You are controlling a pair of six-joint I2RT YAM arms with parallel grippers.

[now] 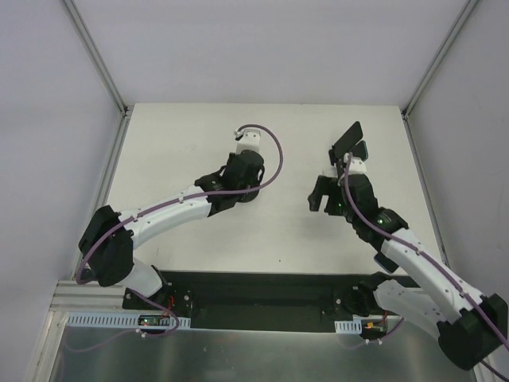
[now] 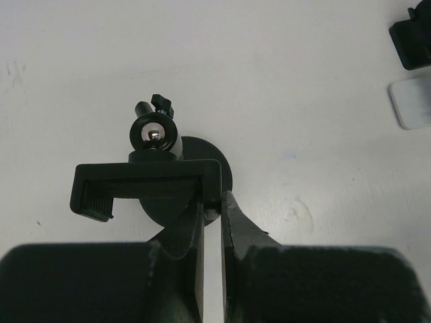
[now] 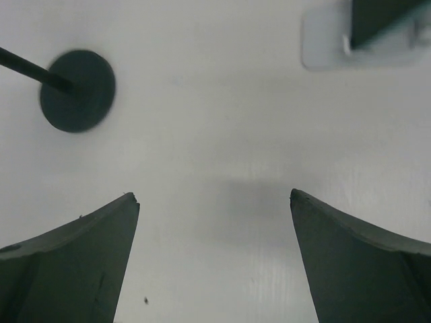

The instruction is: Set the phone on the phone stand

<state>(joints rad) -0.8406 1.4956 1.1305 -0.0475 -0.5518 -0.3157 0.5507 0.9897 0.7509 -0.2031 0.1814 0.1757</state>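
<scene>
The black phone stand (image 2: 158, 182) has a round base, a ball joint and a wide clamp bracket. My left gripper (image 2: 217, 202) is shut on the right end of that bracket. In the top view the left wrist (image 1: 238, 183) covers most of the stand. The phone (image 1: 348, 142), a dark slab, leans tilted at the back right with its lower end on a white pad (image 1: 358, 169). My right gripper (image 1: 322, 195) hovers just in front and left of the phone. Its jaws (image 3: 214, 196) stand wide open over bare table. The stand's round base (image 3: 77, 91) shows to their upper left, the phone (image 3: 380, 17) to the upper right.
The white pad (image 3: 330, 50) lies flat on the table under the phone. A white pad (image 2: 412, 101) and a black part (image 2: 412, 42) sit at the right edge of the left wrist view. White walls enclose the table on three sides.
</scene>
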